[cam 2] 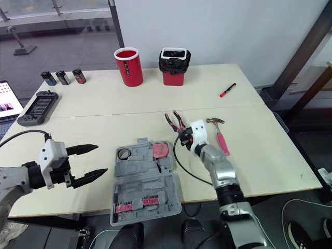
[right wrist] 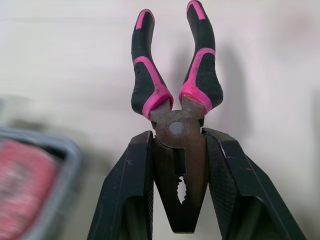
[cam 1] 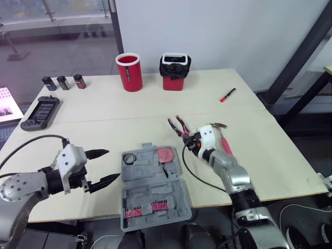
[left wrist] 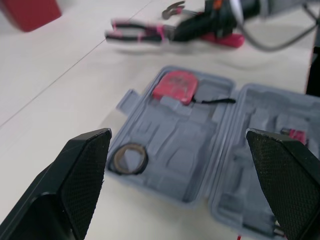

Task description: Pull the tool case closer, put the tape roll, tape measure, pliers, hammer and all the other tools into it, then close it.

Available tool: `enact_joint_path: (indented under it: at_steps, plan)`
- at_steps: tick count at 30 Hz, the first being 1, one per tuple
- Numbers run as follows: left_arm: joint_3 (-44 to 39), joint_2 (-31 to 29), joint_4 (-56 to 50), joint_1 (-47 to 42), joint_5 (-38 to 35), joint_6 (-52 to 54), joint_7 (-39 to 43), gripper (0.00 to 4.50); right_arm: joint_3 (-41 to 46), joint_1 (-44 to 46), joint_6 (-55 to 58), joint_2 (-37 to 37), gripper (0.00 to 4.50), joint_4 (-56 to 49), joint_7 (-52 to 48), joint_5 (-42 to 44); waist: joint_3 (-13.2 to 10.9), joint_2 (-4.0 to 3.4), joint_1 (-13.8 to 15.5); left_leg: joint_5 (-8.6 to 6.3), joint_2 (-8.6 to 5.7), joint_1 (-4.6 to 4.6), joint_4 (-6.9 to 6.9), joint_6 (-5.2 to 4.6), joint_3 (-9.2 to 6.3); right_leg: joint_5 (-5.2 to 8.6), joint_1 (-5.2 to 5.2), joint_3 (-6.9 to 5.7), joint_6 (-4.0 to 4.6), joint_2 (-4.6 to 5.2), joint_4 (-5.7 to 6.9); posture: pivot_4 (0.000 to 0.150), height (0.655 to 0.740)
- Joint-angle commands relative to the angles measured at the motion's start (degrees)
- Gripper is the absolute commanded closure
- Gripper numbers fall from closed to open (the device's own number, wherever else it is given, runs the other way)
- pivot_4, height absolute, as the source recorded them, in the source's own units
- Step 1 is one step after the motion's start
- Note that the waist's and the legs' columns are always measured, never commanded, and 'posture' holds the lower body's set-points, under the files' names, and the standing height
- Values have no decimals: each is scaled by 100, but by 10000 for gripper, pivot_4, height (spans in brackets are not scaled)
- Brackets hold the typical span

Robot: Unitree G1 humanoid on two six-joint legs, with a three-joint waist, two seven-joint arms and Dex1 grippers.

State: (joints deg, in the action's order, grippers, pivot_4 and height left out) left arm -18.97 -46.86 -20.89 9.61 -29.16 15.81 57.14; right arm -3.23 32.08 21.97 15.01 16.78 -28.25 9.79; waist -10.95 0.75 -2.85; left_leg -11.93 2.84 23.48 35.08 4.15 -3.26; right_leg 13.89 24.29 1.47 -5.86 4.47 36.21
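Just right of my left claw (cam 1: 113, 165), which hangs spread and empty, the open tool case (cam 1: 155, 193) holds the tape roll (cam 1: 129, 157) and tape measure (cam 1: 165, 154). Beyond it, my right claw (right wrist: 178, 132) clamps the pliers (cam 1: 179, 126) by their steel head. They look rigid, weighty and slick there, so the rubber handles would grip better. The hammer (cam 2: 222, 141) lies just beside that claw.

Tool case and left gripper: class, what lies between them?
Bare table only; the left eye view shows the left gripper beside the tool case, nothing between.
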Motion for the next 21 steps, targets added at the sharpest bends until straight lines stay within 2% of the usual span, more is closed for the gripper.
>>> enact_joint_path:
  at_steps: [1,6,9,13,21]
  plan:
    - [-265,55,266,148,115,-410,116,0,-418,655,52,609,35506,-528,-1354,60,0,0,13,0,0,0,-2,0,-1,1,0,-1,0,-1,0,1500,7400]
    - [-640,114,769,422,114,-790,241,0,-1332,1323,180,1419,35506,-916,-3349,33,1,4,29,-1,1,1,-11,-1,-1,8,3,-2,-6,-2,-2,1500,7400]
    - [-759,192,743,675,78,-849,257,0,-1862,1444,88,1598,35506,-1031,-4057,-130,1,5,28,-2,1,3,-10,-2,0,9,3,-1,-8,-1,-6,1500,7400]
    - [-879,359,628,1025,89,-904,202,0,-2363,1361,-224,1594,35506,-1030,-4433,-433,-1,9,28,-2,1,3,-5,-2,1,7,3,-1,-6,1,-3,1500,7400]
    - [-1035,611,339,1646,61,-973,144,0,-2649,1389,-261,1131,35506,-721,-4270,-820,0,11,33,-2,1,3,0,-1,1,5,5,-3,-2,1,-2,1500,7400]
